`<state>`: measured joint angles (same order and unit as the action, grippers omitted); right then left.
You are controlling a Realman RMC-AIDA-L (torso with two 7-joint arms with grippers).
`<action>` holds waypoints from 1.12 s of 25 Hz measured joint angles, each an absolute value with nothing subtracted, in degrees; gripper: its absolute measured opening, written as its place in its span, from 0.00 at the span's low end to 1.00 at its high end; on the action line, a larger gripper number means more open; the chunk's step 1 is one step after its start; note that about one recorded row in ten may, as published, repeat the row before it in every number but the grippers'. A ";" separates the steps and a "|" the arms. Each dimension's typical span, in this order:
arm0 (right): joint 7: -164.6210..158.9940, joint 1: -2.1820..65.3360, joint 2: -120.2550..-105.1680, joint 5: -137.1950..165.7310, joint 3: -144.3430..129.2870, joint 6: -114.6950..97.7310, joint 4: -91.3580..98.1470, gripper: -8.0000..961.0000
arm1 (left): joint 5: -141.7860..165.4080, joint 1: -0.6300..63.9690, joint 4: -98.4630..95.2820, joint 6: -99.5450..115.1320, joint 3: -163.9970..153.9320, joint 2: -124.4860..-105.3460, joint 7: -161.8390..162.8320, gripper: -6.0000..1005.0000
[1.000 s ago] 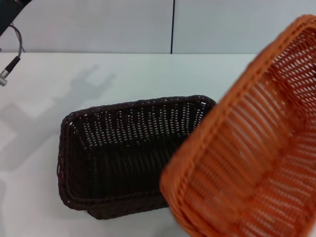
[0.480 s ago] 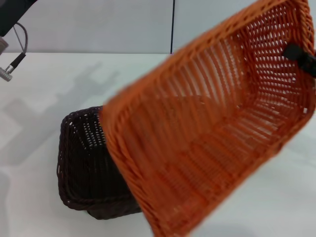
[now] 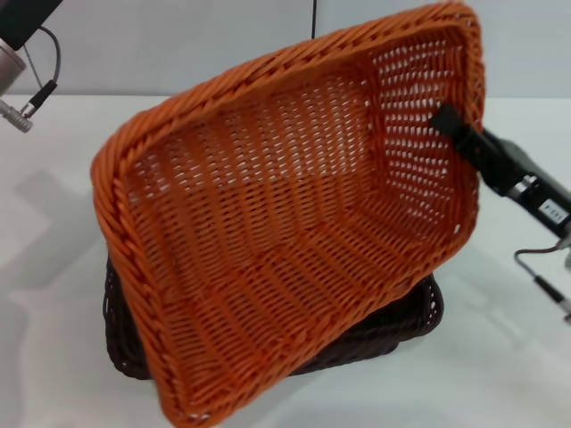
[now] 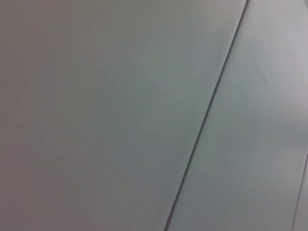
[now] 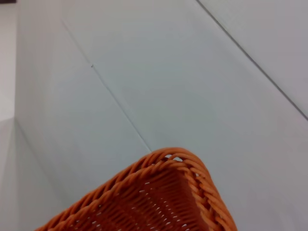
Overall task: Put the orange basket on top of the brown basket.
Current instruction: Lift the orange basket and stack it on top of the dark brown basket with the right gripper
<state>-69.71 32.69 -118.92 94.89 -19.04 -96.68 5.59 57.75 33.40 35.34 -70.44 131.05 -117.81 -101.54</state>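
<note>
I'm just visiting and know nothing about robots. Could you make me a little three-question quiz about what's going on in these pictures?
1. True or false: the orange basket sits flat and level inside the brown basket.
2. Which gripper holds the orange basket? A) left gripper B) right gripper C) both
3. Fill in: the orange basket's open side is turned toward the ____.

Key
1. False. It is tilted steeply, held over the brown basket, which shows only under its lower edge.
2. B. It clamps the basket's far short rim; the left arm stays up at the upper left corner of the head view, away from both baskets.
3. Head camera: its whole inside is visible.
</note>
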 joint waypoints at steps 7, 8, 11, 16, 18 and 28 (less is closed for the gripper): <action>-62.56 31.07 -119.18 94.80 -15.79 -94.05 -3.24 0.16 | 57.74 34.20 34.78 -69.89 131.01 -117.84 -101.44 0.77; -62.39 30.57 -119.20 94.89 -15.84 -93.28 -3.73 0.17 | 57.74 34.42 34.56 -69.66 130.99 -117.84 -101.44 0.77; -62.36 30.33 -119.14 95.20 -16.13 -92.70 -3.97 0.18 | 57.75 35.26 33.71 -68.95 131.02 -117.83 -101.61 0.77; -62.75 30.03 -118.93 95.96 -16.42 -91.69 -3.67 0.21 | 57.74 35.34 33.97 -67.02 131.33 -117.76 -101.82 0.77; -64.57 30.04 -118.77 96.44 -16.43 -91.02 -3.14 0.22 | 57.74 35.38 34.12 -66.74 131.97 -117.72 -101.84 0.77; -68.83 28.12 -118.65 97.04 -16.16 -92.83 3.92 0.37 | 57.66 35.84 33.62 -65.88 135.73 -117.83 -104.00 0.77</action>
